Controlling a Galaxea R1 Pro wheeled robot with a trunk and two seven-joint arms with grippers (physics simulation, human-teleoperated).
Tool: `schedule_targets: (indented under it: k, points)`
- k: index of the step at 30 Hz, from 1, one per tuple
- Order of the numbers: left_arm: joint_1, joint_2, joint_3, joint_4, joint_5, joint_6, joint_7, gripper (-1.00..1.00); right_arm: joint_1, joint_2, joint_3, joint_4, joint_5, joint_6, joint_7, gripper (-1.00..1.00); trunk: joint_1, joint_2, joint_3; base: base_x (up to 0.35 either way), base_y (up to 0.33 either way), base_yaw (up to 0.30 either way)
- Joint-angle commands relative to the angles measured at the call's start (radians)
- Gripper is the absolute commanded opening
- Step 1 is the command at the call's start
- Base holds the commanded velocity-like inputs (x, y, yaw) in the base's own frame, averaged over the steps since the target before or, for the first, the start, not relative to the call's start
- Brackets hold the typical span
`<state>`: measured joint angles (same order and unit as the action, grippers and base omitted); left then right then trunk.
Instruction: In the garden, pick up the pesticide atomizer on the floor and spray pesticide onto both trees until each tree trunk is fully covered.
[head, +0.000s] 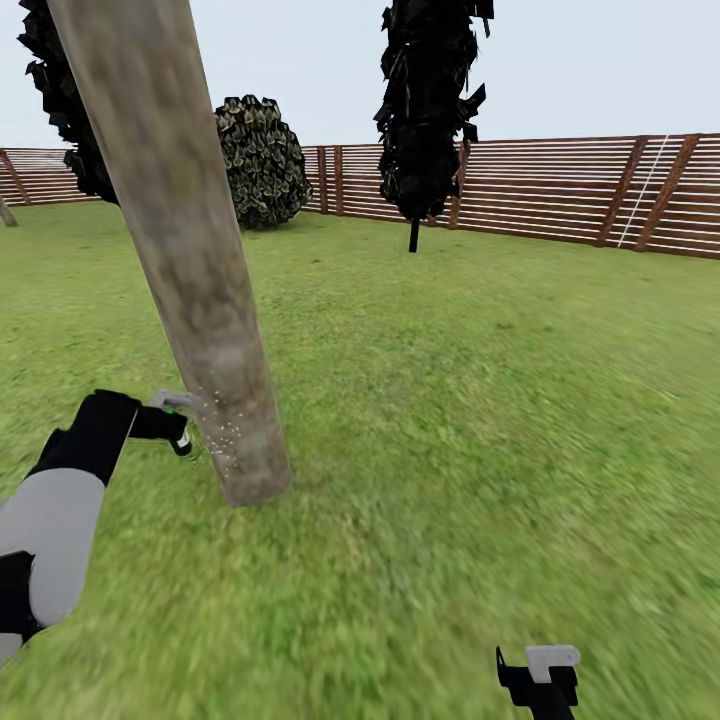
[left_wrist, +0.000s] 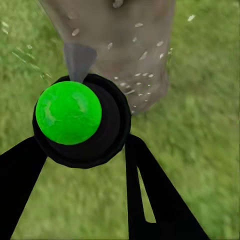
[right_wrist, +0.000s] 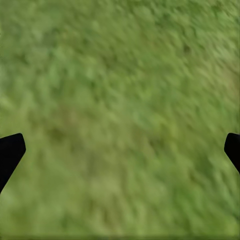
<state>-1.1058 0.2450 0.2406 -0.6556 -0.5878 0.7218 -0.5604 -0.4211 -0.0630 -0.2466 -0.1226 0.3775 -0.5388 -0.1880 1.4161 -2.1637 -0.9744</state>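
Note:
A thick pale grey-brown tree trunk (head: 190, 270) rises at a slant from the lawn at the left of the head view. Low beside its base, my left gripper (head: 170, 425) is shut on the pesticide atomizer (head: 178, 405). In the left wrist view the atomizer (left_wrist: 75, 117) is a dark round body with a bright green end and a grey nozzle aimed at the trunk (left_wrist: 125, 45). White pesticide specks (head: 222, 440) dot the lower bark (left_wrist: 140, 85). My right gripper (head: 540, 680) hangs open over bare grass (right_wrist: 120, 150).
A brown slat fence (head: 560, 190) closes the lawn (head: 480, 400) at the back. A black conifer (head: 430, 110) and a rounded dark bush (head: 262, 160) stand before it, and another dark conifer (head: 65, 110) is behind the trunk. Open grass lies to the right.

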Motion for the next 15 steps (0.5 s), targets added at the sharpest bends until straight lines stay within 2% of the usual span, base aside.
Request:
schedule_targets:
  k: [1, 2, 4, 9, 15]
  points:
    - [-0.005, 0.027, 0.004, -0.002, -0.002, 0.006, -0.011, -1.00, -0.001, 0.000, -0.005, 0.001, 0.011, -0.003, -0.005, 1.00, 0.000, 0.000, -0.001, 0.000, 0.000, 0.000]
    - [-0.007, 0.045, 0.005, -0.003, -0.003, 0.006, -0.023, -1.00, -0.001, 0.000, -0.005, 0.001, 0.011, -0.003, -0.005, 1.00, 0.000, 0.000, -0.001, 0.000, 0.000, 0.000]
    - [-0.008, 0.053, 0.004, -0.004, -0.005, 0.006, -0.046, -1.00, -0.001, 0.000, -0.005, 0.001, 0.011, -0.003, -0.005, 1.00, 0.000, 0.000, -0.001, 0.000, 0.000, 0.000]
    - [-0.003, 0.049, -0.030, -0.004, -0.009, 0.007, -0.062, -1.00, -0.001, 0.000, -0.005, 0.001, 0.011, -0.003, -0.005, 1.00, 0.000, 0.000, -0.001, 0.000, -0.012, 0.000]
    - [0.009, 0.048, -0.035, -0.003, -0.009, 0.007, -0.061, -1.00, -0.001, 0.000, -0.005, 0.001, 0.011, -0.003, -0.005, 1.00, 0.000, 0.000, -0.001, 0.000, -0.244, 0.000]
